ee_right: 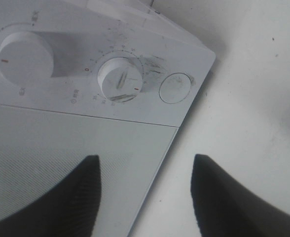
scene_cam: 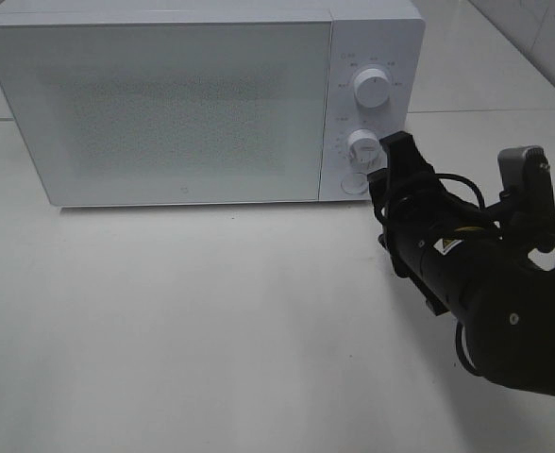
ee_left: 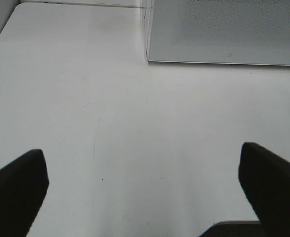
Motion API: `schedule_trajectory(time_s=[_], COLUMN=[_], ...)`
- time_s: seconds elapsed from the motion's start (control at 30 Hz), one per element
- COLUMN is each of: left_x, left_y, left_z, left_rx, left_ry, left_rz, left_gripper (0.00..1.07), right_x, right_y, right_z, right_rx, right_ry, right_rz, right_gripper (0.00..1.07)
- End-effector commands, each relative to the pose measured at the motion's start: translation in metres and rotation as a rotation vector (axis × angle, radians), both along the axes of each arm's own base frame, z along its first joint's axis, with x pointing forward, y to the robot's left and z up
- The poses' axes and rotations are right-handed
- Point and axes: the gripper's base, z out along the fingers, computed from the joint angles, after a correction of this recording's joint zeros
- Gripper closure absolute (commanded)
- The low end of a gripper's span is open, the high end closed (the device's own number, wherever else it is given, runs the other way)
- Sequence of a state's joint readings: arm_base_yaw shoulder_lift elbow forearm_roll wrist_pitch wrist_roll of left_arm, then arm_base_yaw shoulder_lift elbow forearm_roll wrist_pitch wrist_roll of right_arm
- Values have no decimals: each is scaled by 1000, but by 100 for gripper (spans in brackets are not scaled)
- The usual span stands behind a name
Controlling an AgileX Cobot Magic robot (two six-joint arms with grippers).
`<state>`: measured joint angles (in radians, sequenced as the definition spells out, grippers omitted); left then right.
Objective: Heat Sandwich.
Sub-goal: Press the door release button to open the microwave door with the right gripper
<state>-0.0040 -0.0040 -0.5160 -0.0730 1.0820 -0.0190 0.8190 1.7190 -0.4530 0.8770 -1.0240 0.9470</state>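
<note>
The sandwich is out of view. The white microwave (scene_cam: pixel 164 104) stands at the back of the table with its door (ee_right: pixel 61 148) shut. My right gripper (scene_cam: pixel 392 156) is close in front of the control panel, beside the lower knob (scene_cam: pixel 362 146). In the right wrist view its fingers (ee_right: pixel 86 197) stand apart with nothing between them, the gripper (ee_right: pixel 145 192) pointing at the panel below the lower knob (ee_right: pixel 119 79). My left gripper (ee_left: pixel 142 182) hangs wide open over bare table and holds nothing.
Above the lower knob sits an upper knob (scene_cam: pixel 372 87), and below it a round button (scene_cam: pixel 353 182). The white table (scene_cam: pixel 211 321) stretches in front of the microwave. The right arm's black body (scene_cam: pixel 504 293) fills the lower right of the exterior view.
</note>
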Motion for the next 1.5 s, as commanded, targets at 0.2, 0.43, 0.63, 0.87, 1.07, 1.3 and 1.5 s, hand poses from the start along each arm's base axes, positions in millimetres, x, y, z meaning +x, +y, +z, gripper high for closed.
schedule_trajectory(time_s=[0.2, 0.43, 0.63, 0.87, 1.07, 1.3, 1.5], left_x=[0, 0, 0, 0, 0, 0, 0], left_y=[-1, -1, -1, -1, -1, -1, -1], left_z=[1, 1, 1, 1, 1, 1, 1], left_rx=[-9, -9, -9, -7, -7, -7, -7], left_ry=[-14, -14, -14, -15, -15, -15, -15], left_rz=[1, 1, 1, 0, 0, 0, 0], left_gripper=[9, 9, 9, 9, 9, 9, 9], right_x=[1, 1, 6, 13, 18, 38, 50], right_y=[3, 3, 10, 15, 19, 18, 15], right_z=[2, 2, 4, -6, -16, -27, -33], right_rx=[278, 291, 312, 292, 281, 256, 258], right_ry=[23, 24, 37, 46, 64, 83, 106], right_rz=[-97, -102, -93, -100, -111, -102, -129], right_gripper=[93, 107, 107, 107, 107, 107, 107])
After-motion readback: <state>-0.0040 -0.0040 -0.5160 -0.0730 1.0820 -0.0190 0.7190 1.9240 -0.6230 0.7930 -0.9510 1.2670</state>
